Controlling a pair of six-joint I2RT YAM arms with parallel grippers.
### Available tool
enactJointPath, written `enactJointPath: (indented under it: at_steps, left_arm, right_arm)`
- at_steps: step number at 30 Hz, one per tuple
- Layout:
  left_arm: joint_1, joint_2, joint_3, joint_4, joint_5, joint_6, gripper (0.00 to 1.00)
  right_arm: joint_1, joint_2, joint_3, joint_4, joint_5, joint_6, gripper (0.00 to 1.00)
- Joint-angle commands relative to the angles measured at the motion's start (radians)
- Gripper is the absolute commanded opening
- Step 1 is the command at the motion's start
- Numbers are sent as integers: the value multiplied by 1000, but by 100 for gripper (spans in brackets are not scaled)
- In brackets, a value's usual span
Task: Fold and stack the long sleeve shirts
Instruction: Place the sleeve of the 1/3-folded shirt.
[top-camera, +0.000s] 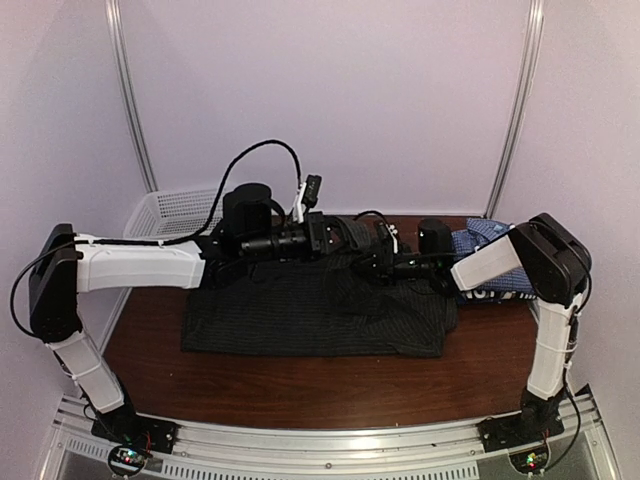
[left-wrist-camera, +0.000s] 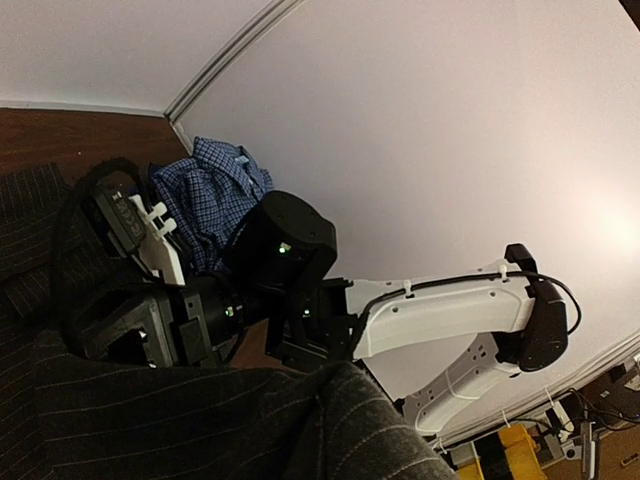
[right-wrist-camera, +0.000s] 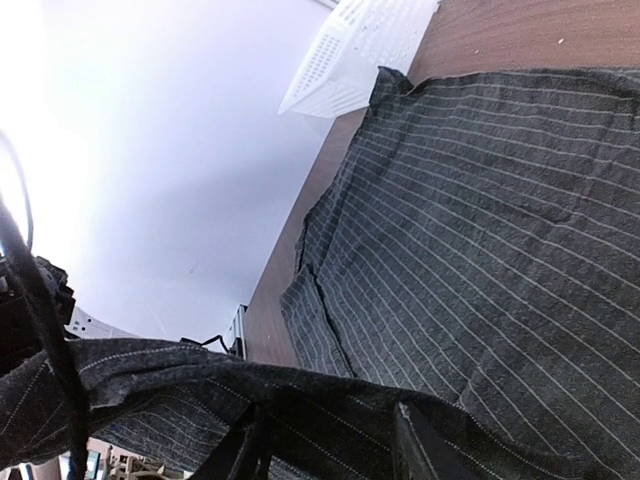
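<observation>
Black shirt (top-camera: 310, 310) lies mid-table, partly folded, its far edge lifted where the left gripper (top-camera: 348, 240) and right gripper (top-camera: 377, 256) meet. Cloth hides the left gripper's jaws, so I can't tell their grip. Checked shirt (top-camera: 487, 245) is folded, far right. A stack stands there, so the black shirt is left to fold and add.

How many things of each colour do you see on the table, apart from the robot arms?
Black pinstriped cloth shirt: 1
Blue-white checked cloth shirt: 1
Navy cloth with white lettering: 1
White plastic mesh basket: 1
Total: 4
</observation>
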Motion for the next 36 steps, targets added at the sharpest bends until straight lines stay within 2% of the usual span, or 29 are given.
enactJointPath:
  at_steps: [1,5,8,11,14,18,22,36]
  left_arm:
    - [-10,-33,-20,119,-4,-41,0]
    - [-10,-34,-37,135,-12,-50,6]
    - [-10,-37,-64,170,-21,-72,6]
    - [-11,-51,-120,228,-48,-113,5]
    - [-10,-63,-172,290,-81,-157,3]
    - [-10,-71,-225,359,-109,-211,1]
    - [-10,-76,-267,412,-131,-245,0]
    - [-9,-207,-451,462,-312,-302,0]
  right_arm:
    - [22,30,59,95,-115,53,44]
    - [23,22,80,29,-158,19,47]
    - [20,-9,128,-250,-107,-190,49]
    - [14,-44,178,-542,11,-368,56]
    - [-2,-75,185,-678,93,-436,63]
    - [-28,-129,153,-745,182,-481,70]
    - [-33,-152,129,-770,207,-509,75]
    - [-34,-204,6,-764,276,-521,77]
